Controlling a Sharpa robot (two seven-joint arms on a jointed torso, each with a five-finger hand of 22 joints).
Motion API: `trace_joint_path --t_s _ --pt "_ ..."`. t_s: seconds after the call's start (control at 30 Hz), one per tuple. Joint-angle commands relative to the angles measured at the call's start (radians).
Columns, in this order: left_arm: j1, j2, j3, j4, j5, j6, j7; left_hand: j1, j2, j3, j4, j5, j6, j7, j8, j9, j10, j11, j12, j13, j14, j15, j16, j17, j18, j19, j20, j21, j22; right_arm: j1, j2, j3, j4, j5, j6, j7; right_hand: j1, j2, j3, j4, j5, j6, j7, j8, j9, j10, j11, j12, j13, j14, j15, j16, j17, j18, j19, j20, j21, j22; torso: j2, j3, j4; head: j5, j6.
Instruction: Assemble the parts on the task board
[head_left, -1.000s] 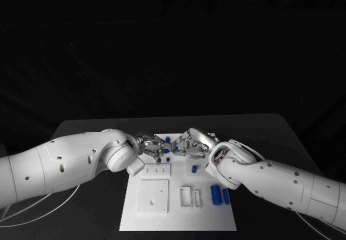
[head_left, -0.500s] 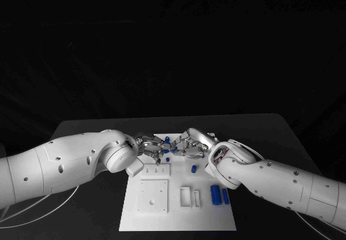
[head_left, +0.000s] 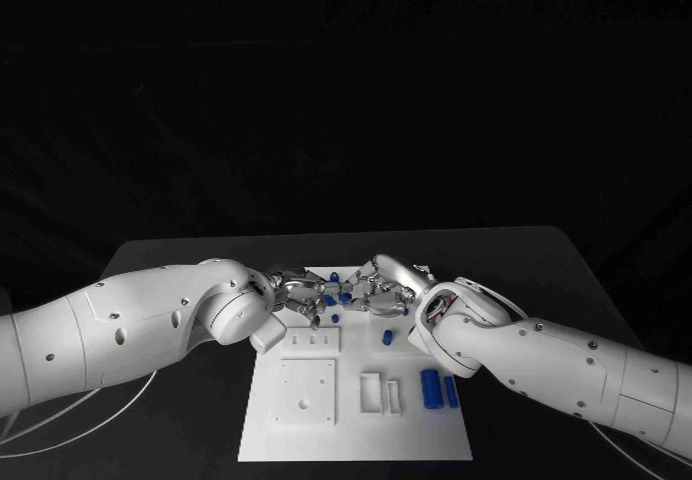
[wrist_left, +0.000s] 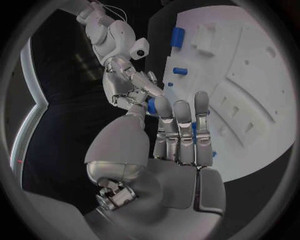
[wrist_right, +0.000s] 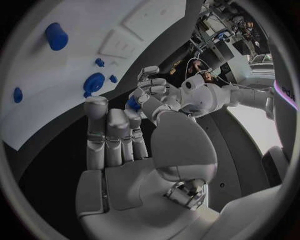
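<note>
Met over the far end of the board (head_left: 361, 400), fingertips close together: left hand (head_left: 299, 293) and right hand (head_left: 378, 292), with a small blue part (head_left: 340, 297) squeezed between them, though which hand truly gripped it, or which way its long side ran, could not be told. Lay flat near the board's right edge, long side running from the near end to the far end: a bigger blue peg (head_left: 430, 388). Hardly moved since a second ago, with the hands just a bit tighter together.
</note>
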Motion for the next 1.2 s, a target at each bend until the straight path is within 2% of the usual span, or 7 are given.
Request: trace_joint_path --t_s 0.03,0.47,0.6,0.83,1.0,1.13,1.2 --pt "0.003 0.006 0.005 0.009 0.025 0.032 0.042 -0.015 -0.005 -0.013 0.005 0.006 -0.001 -0.016 0.328 0.669 -0.016 0.002 0.004 -0.001 -0.014 0.001 0.003 -0.002 -0.015 -0.004 0.010 -0.007 0.001 -0.005 0.000 -0.003 -0.002 0.011 0.027 -0.004 0.006 0.012 0.002 -0.005 -0.002 0.057 -0.010 0.007 0.003 -0.001 -0.007 -0.003 0.001 -0.001 -0.005 0.000 0.001 -0.018 0.031 -0.004 0.004 0.077 0.001 -0.0002 0.0001 0.000 -0.001" --pt "0.002 -0.004 0.004 0.007 0.018 0.055 0.047 -0.033 -0.013 -0.018 0.012 0.023 -0.047 -0.008 0.364 0.665 -0.052 0.011 0.025 -0.004 -0.046 0.009 0.024 -0.016 -0.015 -0.014 0.018 -0.023 0.010 -0.006 -0.006 -0.003 0.002 0.031 0.027 -0.005 0.005 0.014 0.001 -0.008 -0.002 0.057 -0.010 0.007 0.002 -0.001 -0.007 -0.004 0.002 -0.001 -0.005 0.001 0.002 -0.018 0.031 -0.004 0.007 0.077 0.000 -0.0007 0.0007 -0.001 -0.005" --pt "0.002 -0.004 0.004 0.008 0.018 0.059 0.050 -0.033 -0.008 -0.009 0.007 0.023 -0.054 -0.003 0.343 0.651 -0.064 0.015 0.025 -0.010 -0.057 0.014 0.024 -0.026 -0.015 -0.018 0.022 -0.033 0.011 -0.006 -0.005 -0.002 0.003 0.035 0.028 -0.005 0.005 0.014 0.001 -0.008 -0.002 0.057 -0.010 0.007 0.002 -0.001 -0.007 -0.004 0.002 -0.001 -0.005 0.001 0.002 -0.018 0.031 -0.004 0.007 0.077 0.000 -0.0005 0.0004 -0.001 -0.005" --pt "0.002 -0.002 0.004 0.009 0.012 0.075 0.048 -0.014 0.004 0.022 -0.026 0.028 -0.057 0.007 0.287 0.577 -0.082 0.023 0.018 -0.023 -0.072 0.021 0.020 -0.045 -0.015 -0.022 0.029 -0.056 0.008 -0.006 -0.006 -0.002 0.004 0.038 0.030 -0.006 0.004 0.015 0.000 -0.010 -0.002 0.058 -0.010 0.007 0.002 0.000 -0.007 -0.004 0.002 -0.001 -0.005 0.001 0.004 -0.018 0.031 -0.005 0.009 0.077 0.000 -0.0006 -0.0002 0.000 -0.006" --pt "0.002 -0.002 0.004 0.009 0.009 0.090 0.046 -0.005 0.012 0.041 -0.050 0.032 -0.061 0.009 0.285 0.550 -0.088 0.025 0.017 -0.028 -0.078 0.023 0.021 -0.051 -0.015 -0.021 0.031 -0.066 0.010 -0.006 -0.006 -0.002 0.005 0.038 0.031 -0.006 0.004 0.015 0.000 -0.010 -0.002 0.058 -0.010 0.007 0.002 0.000 -0.007 -0.004 0.002 -0.001 -0.005 0.001 0.004 -0.018 0.031 -0.005 0.009 0.077 0.000 0.0000 0.0009 -0.001 -0.008" --pt "0.002 -0.002 0.004 0.008 0.008 0.101 0.046 -0.008 0.004 0.062 -0.065 0.079 -0.068 0.013 0.280 0.534 -0.095 0.027 0.015 -0.031 -0.085 0.026 0.021 -0.055 -0.015 -0.025 0.034 -0.073 0.012 -0.006 -0.007 -0.002 0.004 0.037 0.033 -0.009 0.004 0.015 0.000 -0.010 -0.002 0.058 -0.010 0.007 0.002 0.000 -0.007 -0.004 0.002 -0.001 -0.005 0.001 0.004 -0.018 0.031 -0.005 0.009 0.077 0.000 -0.0003 -0.0002 -0.001 -0.009" --pt "0.002 -0.002 0.004 0.008 0.007 0.107 0.046 -0.013 0.000 0.073 -0.069 0.085 -0.069 0.013 0.277 0.524 -0.097 0.028 0.014 -0.033 -0.087 0.027 0.021 -0.058 -0.015 -0.025 0.035 -0.077 0.014 -0.006 -0.007 -0.002 0.003 0.036 0.033 -0.011 0.004 0.015 0.000 -0.010 -0.002 0.058 -0.010 0.007 0.002 0.000 -0.007 -0.004 0.002 -0.001 -0.005 0.001 0.004 -0.018 0.031 -0.005 0.009 0.077 0.000 -0.0004 -0.0004 -0.001 -0.009"
